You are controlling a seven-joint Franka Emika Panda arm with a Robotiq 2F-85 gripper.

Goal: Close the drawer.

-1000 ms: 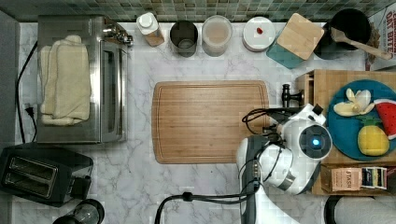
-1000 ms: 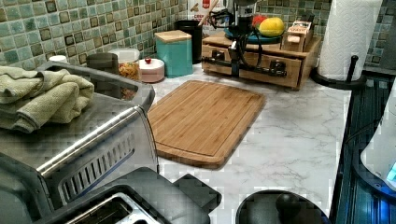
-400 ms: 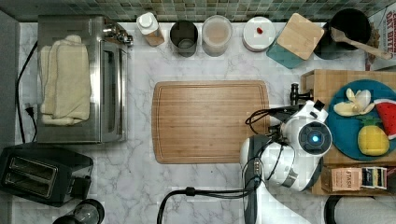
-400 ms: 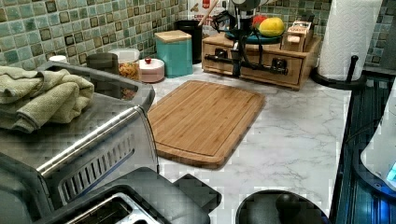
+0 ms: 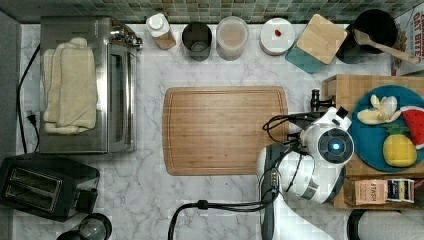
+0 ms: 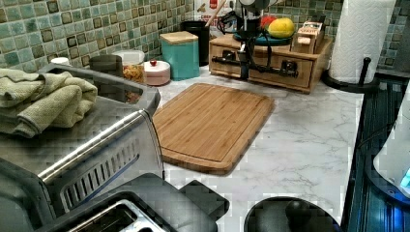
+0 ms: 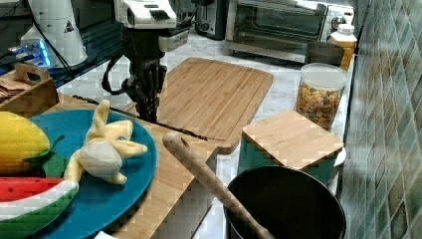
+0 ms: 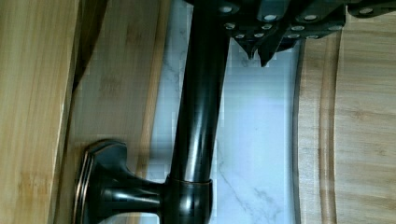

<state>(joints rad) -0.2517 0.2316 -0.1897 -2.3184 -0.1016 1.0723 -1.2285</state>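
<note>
Marble counter: one drawer.

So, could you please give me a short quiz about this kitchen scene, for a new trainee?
1. True or false: the blue plate holds toy fruit.
2. In the top view, what lies between the toaster oven and the drawer? A cutting board, B toaster, C paper towel roll.
3. Fill in: the gripper is at the drawer's black ___.
Key: 1 true; 2 A; 3 handle.
</note>
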